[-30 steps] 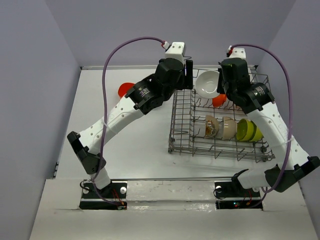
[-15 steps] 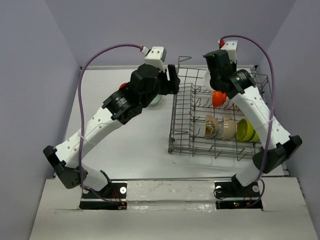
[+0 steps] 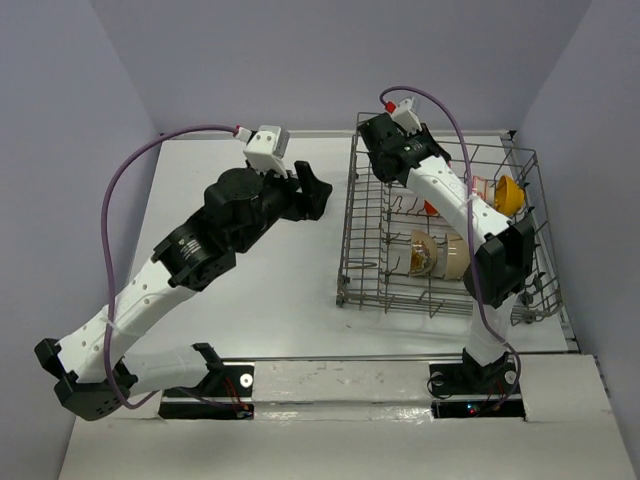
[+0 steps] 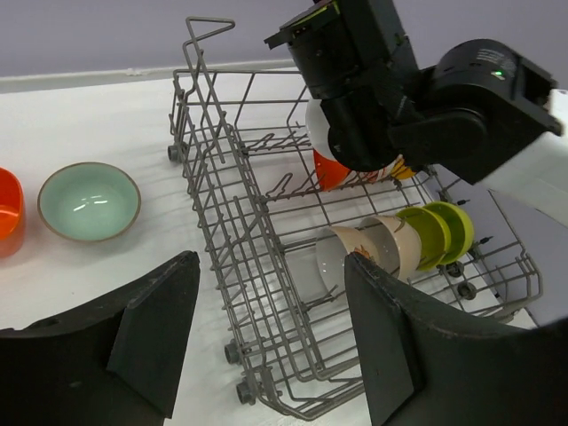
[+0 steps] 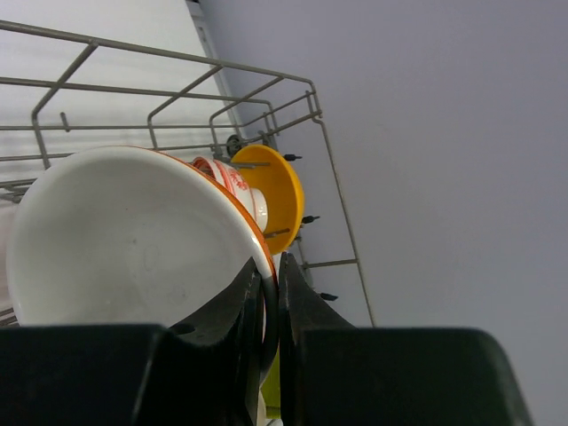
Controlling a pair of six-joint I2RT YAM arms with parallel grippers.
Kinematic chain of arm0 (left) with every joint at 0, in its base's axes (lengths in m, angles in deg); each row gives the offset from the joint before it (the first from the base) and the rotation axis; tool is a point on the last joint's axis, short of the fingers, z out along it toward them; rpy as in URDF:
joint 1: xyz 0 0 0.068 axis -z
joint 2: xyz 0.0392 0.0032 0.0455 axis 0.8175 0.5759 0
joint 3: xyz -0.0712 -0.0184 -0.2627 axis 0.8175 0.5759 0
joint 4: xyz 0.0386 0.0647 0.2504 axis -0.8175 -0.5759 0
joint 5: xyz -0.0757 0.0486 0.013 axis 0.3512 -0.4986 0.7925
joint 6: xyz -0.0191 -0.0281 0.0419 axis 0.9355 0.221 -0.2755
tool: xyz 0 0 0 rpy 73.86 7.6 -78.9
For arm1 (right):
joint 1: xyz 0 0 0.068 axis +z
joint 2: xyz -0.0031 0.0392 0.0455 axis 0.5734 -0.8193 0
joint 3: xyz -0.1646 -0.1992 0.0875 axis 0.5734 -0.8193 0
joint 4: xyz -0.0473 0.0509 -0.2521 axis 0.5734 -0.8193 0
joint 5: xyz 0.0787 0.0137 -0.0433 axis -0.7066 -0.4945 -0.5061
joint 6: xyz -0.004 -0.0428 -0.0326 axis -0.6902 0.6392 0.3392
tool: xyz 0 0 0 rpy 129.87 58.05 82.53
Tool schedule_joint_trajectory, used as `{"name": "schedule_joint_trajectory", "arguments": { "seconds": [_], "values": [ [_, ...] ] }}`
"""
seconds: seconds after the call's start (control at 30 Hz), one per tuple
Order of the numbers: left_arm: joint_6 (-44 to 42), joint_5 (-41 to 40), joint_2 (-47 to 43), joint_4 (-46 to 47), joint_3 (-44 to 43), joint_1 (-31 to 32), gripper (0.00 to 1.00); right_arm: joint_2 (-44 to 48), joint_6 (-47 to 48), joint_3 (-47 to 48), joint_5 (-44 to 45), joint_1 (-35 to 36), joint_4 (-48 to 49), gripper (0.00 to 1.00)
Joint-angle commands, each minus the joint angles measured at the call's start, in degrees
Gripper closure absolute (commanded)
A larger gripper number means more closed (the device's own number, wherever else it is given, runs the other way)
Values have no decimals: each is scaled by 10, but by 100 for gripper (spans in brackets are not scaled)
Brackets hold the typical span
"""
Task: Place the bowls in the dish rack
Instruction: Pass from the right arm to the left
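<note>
The dish rack stands right of centre. My right gripper is shut on the rim of a white bowl, held over the rack's far row beside a red-orange bowl. Right of them stand a white bowl with red pattern and an orange-yellow bowl. The near row holds a patterned bowl, a beige bowl and two lime green bowls. My left gripper hangs open and empty left of the rack. A teal-grey bowl and a red-orange bowl sit on the table.
The white table runs left of the rack between lilac walls. My left arm stretches diagonally over the table's left half. The right arm arches above the rack. The rack's tall wire side faces the loose bowls.
My right arm has turned above the rack with the white bowl and lowered it to the far row. The left arm has drawn back leftward, its gripper still open.
</note>
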Motion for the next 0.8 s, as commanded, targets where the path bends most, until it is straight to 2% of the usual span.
{"name": "schedule_joint_trajectory", "arguments": {
  "seconds": [0.0,0.23,0.37,0.53,0.77],
  "values": [
    [-4,7,-57,8,21,-1,25,-14,59,21,96,2,63,99],
    [-18,-14,-118,-13,48,-2,24,-58,155,23,143,14,151,99],
    [-25,-17,-132,-17,54,-2,24,-80,251,9,164,24,246,99],
    [-32,-17,-140,-19,61,-2,23,-99,302,2,172,29,300,99],
    [-41,-27,-147,-22,69,-3,22,-97,418,-66,184,29,441,99]
  ]
}}
